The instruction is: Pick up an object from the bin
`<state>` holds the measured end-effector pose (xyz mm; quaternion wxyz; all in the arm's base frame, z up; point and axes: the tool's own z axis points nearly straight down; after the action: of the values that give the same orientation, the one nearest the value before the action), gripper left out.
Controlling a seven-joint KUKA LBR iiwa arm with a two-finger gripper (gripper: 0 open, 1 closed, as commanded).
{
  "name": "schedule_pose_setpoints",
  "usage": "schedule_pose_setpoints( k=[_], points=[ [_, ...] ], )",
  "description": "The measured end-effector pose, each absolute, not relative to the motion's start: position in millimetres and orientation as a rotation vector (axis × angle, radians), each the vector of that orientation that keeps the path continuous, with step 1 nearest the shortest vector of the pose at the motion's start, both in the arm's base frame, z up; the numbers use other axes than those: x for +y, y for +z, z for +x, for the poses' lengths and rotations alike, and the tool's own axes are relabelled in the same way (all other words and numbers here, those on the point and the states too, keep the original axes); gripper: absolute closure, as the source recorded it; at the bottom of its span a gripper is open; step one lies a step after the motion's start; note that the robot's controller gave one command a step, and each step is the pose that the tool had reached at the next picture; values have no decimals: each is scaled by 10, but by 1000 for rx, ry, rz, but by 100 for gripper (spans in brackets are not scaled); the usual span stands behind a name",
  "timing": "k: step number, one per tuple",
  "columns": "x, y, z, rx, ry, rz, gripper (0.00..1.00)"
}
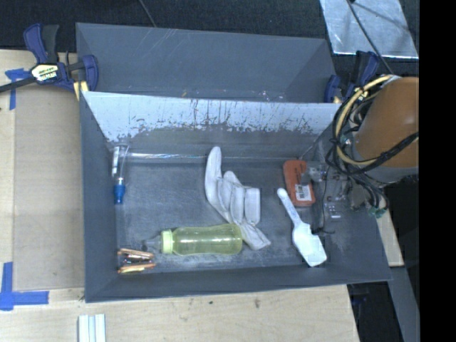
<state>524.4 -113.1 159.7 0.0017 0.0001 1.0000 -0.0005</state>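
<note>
Bin: grey metal bin [214, 70] with sloping walls and a flat floor that carries a few loose things.
Arm: the arm comes in over the right edge, with an orange cover [388, 123] and black and yellow cables [349, 120] looped round its wrist.
Tool: the tool [324, 212] hangs low over the floor close to the right edge, about midway between the far and near edges.
Tool state: cannot tell how wide it stands, nor whether it has hold of anything.
Nearest thing: a white brush [303, 230] lies just left of the tool. Its thin handle runs toward the far edge and its broad end toward the near right corner. Whether the tool touches it cannot be told.
Next nearest: a red block [297, 182] with a white label, by the right edge, just on the far side of the brush handle and beside the tool.
Centre: a white glove [231, 194], well apart from the tool.
Near edge: a yellow-green bottle [203, 241] lies on its side with its cap to the left. A corner of the glove reaches its right end.
Near left corner: a small copper-brown clip [135, 260], just left of the bottle cap.
Left edge: a clear tube [118, 175] with a blue tip, lying along the wall toward the far left corner.
</note>
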Motion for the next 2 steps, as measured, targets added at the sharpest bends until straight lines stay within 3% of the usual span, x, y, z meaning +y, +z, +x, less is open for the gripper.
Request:
schedule_pose_setpoints(
  k=[1,2],
  points=[
    [-1022,1171,5537,3098,-5,-470,0],
    [-357,1258,5705,2984,0,-975,0]
  ],
)
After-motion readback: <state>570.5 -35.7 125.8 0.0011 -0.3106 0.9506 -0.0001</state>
